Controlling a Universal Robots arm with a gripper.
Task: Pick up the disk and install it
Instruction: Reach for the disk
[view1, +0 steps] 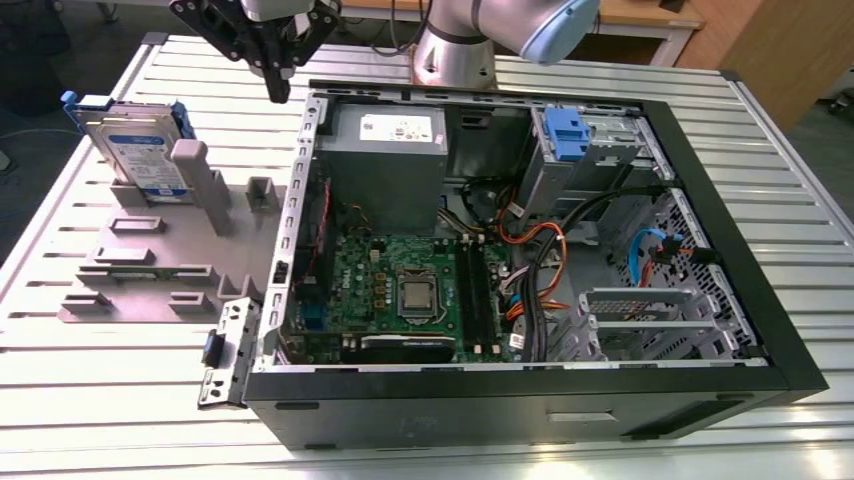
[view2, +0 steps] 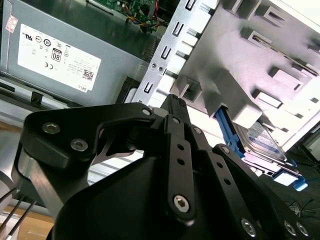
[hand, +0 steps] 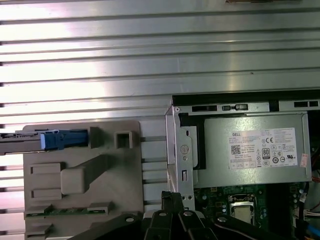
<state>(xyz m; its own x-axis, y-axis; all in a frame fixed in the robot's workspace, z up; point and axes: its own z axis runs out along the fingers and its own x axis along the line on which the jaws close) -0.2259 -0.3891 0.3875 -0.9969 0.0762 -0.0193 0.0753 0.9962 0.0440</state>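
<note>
In the exterior view the hand (view1: 278, 88), fingers pressed together and empty, hangs over the desk (view1: 107, 400) beside the computer case (view1: 534, 405). The disk (view1: 134, 150) is toward the exterior view's left, standing on edge in the grey fixture (view1: 160, 262), long axis seemingly near upright, label facing the camera. In the second wrist view the disk (view2: 260, 142) lies beyond the fingertips. In the first wrist view the disk (hand: 22, 141) shows edge-on.

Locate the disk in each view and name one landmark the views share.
Exterior view: the disk stands on edge in the grey fixture, at the exterior view's left, outside the computer case.
Second wrist view: the disk sits past the gripper, against the fixture.
First wrist view: the disk is seen edge-on at the fixture's end.
Shared landmark: the grey metal box with a white sticker.
</note>
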